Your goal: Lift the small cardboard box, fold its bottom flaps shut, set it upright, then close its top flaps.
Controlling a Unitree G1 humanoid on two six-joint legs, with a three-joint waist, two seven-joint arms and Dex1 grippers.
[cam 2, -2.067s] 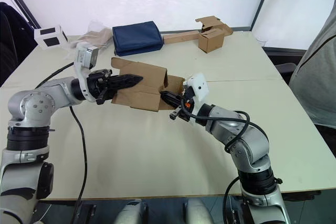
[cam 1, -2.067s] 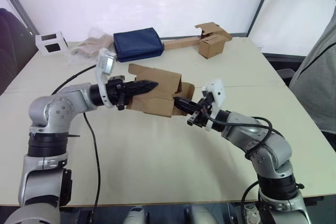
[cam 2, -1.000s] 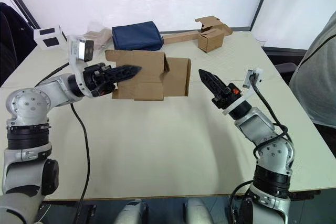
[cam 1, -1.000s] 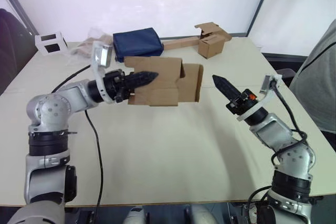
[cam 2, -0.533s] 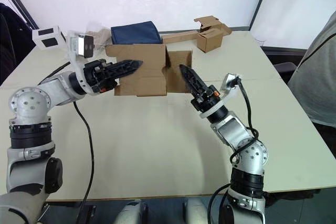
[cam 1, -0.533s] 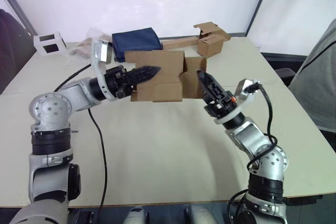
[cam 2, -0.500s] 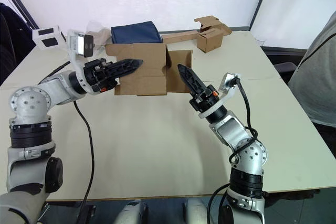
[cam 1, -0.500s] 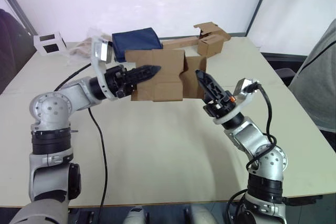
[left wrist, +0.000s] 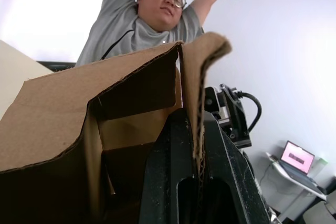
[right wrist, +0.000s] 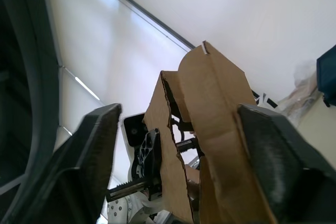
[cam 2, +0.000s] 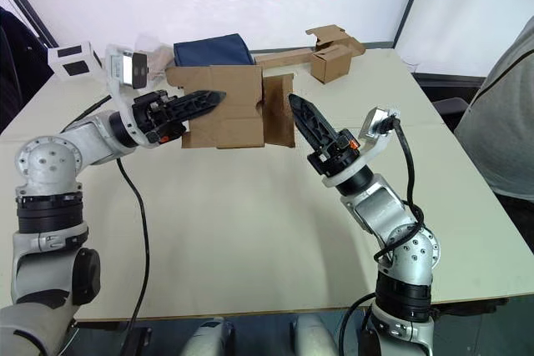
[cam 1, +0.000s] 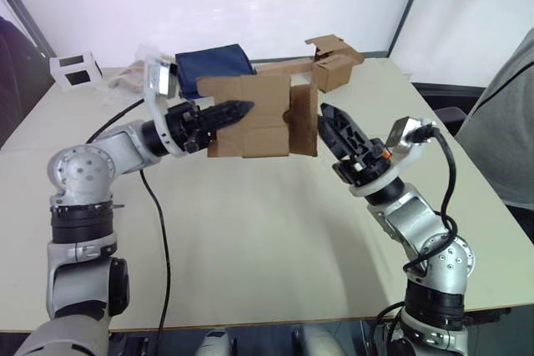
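**Box aloft, right gripper drawn up beside its flapped end**

Moved since a second ago: right gripper [cam 1: 332, 127], then shut on the carton's right end, now sits just beside it; the carton itself is turned a little, its right-hand flap seen more edge-on than before.

Item 1. Left gripper [cam 1: 238, 110]: black fingers [left wrist: 181, 182] clenched on one wall of the small cardboard box [cam 1: 250, 118], the corrugated edge pinched between them in the left wrist view. Arm reaches in from the left, wrist camera housing above it.

Item 2. Small cardboard box: plain brown, held clear of the table [cam 1: 250, 239] above its middle, lying on its side with the ends facing left and right. Interior hollow and dark in the left wrist view. Flap [cam 1: 304, 120] at the right end stands out from the rim, nearly edge-on; which end is top or bottom cannot be told.

Item 3. Right gripper: fingers [right wrist: 273, 156] spread apart and empty, pointing up and back toward the flapped end; the carton shows between them in the right wrist view. Contact with the flap cannot be told.

Item 4. Far side of table: folded navy cloth [cam 1: 213, 67], crumpled clear plastic [cam 1: 133, 74], small white cube [cam 1: 71, 68] at the left corner, second brown carton [cam 1: 334, 68] joined to a long flat cardboard strip [cam 1: 279, 67].

Item 5. Person in a grey top [cam 1: 501, 131] at the table's right edge.
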